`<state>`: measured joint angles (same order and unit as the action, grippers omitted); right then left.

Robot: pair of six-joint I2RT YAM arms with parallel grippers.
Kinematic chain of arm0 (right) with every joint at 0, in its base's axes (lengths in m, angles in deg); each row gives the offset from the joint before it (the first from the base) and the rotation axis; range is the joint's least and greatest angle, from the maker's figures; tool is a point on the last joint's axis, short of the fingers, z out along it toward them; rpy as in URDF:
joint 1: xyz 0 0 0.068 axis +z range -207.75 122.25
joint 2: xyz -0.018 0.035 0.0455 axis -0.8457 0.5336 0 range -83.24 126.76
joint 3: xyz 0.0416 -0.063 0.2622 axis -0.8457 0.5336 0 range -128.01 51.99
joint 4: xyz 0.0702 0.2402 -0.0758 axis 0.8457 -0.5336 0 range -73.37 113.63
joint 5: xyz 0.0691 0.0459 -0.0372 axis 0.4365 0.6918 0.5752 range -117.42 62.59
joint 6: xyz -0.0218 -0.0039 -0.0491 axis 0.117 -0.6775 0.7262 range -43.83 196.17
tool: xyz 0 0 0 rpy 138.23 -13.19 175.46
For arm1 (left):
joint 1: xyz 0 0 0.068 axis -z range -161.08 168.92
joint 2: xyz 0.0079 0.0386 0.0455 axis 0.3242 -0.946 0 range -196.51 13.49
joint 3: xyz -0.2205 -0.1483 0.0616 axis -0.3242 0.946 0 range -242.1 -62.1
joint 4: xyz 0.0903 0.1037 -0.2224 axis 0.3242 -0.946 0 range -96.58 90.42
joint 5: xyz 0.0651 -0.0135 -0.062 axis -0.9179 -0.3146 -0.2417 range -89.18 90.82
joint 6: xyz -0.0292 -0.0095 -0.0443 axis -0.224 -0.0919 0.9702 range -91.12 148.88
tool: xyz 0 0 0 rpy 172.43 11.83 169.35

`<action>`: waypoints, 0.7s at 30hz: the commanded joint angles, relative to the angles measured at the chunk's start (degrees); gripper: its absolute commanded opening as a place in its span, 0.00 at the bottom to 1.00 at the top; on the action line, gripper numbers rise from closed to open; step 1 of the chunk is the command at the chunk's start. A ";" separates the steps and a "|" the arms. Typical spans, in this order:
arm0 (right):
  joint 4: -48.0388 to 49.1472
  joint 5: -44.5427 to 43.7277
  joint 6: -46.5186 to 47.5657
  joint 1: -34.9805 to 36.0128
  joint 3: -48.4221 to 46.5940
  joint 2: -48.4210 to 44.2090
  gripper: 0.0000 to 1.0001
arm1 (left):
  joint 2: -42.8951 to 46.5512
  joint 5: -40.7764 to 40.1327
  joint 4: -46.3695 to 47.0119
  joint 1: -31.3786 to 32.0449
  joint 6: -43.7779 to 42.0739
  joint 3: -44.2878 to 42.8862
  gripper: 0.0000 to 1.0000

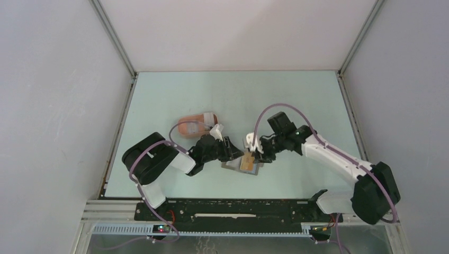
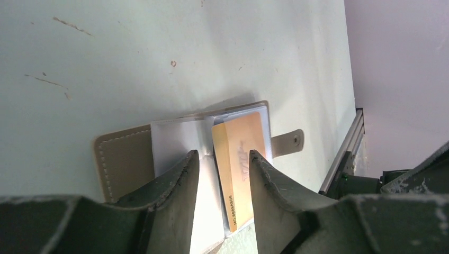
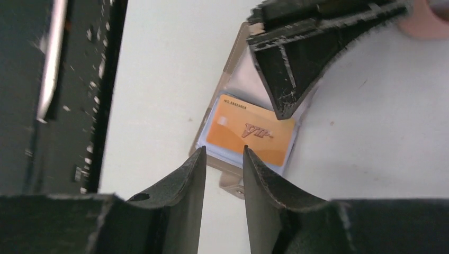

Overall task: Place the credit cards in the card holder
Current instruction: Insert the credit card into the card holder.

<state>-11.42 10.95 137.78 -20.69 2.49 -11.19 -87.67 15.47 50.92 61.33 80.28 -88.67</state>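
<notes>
An orange card [image 1: 247, 162] lies on top of a stack of cards in the open grey-tan wallet [image 1: 233, 165] at the table's front middle. In the right wrist view the orange card [image 3: 249, 135] reads VIP, with bluish-white card edges under it. My left gripper [image 1: 229, 150] is open with its tips down on the wallet's left half; in its own view the left gripper [image 2: 222, 159] straddles a white sleeve [image 2: 177, 138] and the orange card [image 2: 241, 159]. My right gripper [image 1: 258, 154] is open and empty, above the wallet's right part, and its own view shows the right gripper [image 3: 223, 153] just short of the card's near edge. The salmon-pink card holder [image 1: 197, 126] stands behind the left arm.
The wallet's snap tab [image 2: 288, 142] sticks out to the right. The left gripper's fingers [image 3: 296, 58] show in the right wrist view, over the wallet's far half. The card holder's rim [image 3: 429, 24] shows at that view's top right. White walls close in the table.
</notes>
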 commanded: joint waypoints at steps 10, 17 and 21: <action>-1.22 19.23 -46.97 -11.83 -9.30 17.17 0.38 | 6.86 -8.59 -7.83 5.79 -5.95 0.47 0.40; 1.64 9.78 -58.72 -14.42 -8.65 24.97 0.38 | 6.67 -12.06 -10.93 8.51 -5.79 0.40 0.38; 2.04 6.11 -61.32 -16.00 -8.62 26.53 0.40 | 6.02 -12.37 -11.28 9.11 -5.87 -0.16 0.41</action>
<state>-11.16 21.56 83.09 -35.10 -6.21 14.91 -82.34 5.05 42.35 69.49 76.28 -88.10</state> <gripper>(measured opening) 0.388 0.398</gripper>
